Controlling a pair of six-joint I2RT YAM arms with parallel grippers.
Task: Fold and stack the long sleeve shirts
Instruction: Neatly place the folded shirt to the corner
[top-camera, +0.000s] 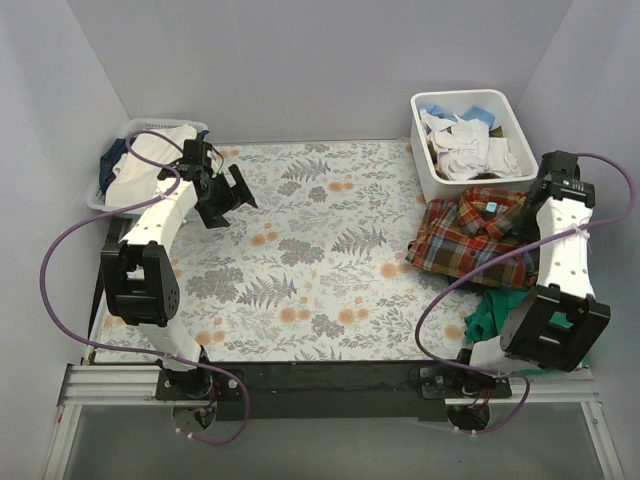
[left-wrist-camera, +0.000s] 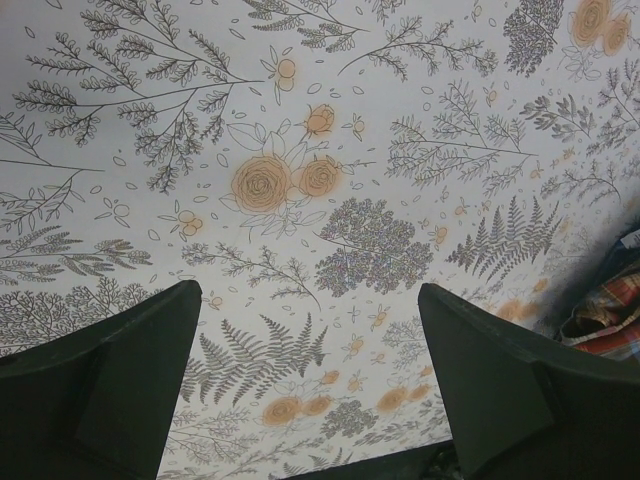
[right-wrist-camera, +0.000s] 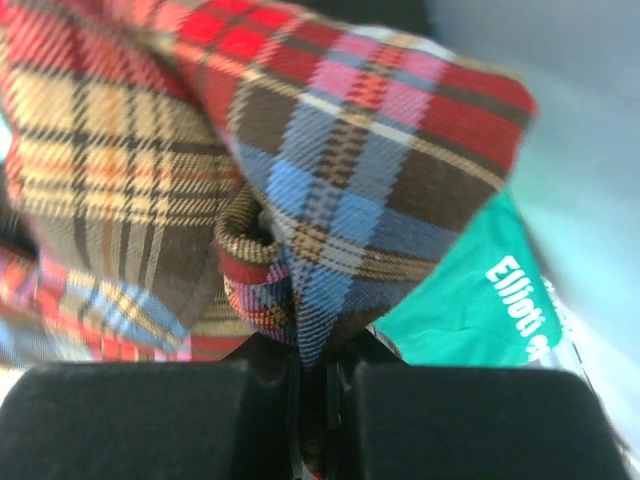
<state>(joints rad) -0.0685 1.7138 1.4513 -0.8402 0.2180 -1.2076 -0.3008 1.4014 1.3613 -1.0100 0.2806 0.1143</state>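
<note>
Step in hand: laying the folded plaid shirt (top-camera: 468, 232) onto the stack at the right, well into the task by the look of it. The shirt lies folded at the right edge of the floral tablecloth (top-camera: 320, 265), just in front of the white bin (top-camera: 506, 98), collar up and not spread. A dark blue folded garment is under it in the stack.

The right gripper (right-wrist-camera: 312, 385) has its jaws pressed nearly together, pinching a fold of plaid cloth; in the wrist view the fabric bunches up right out of the gap. Which part of the shirt this is, hem or sleeve, cannot be told. The left gripper (left-wrist-camera: 310, 300) is spread wide and holds nothing, hanging over bare cloth at the left rear, well apart from the shirt.

Next move likely calls for setting the shirt down on the stack and letting go, with the left arm staying where it is. Risk: a green garment (top-camera: 487, 315) with white lettering lies just beside the shirt under the right arm and could get pulled along.

Surface: pale cloth printed with grey ferns and orange flowers, lying flat. A basket (top-camera: 165, 125) of mixed clothes sits at the left rear, and the bin holds white and blue items. Plain pale walls (top-camera: 300, 60) close in three sides
</note>
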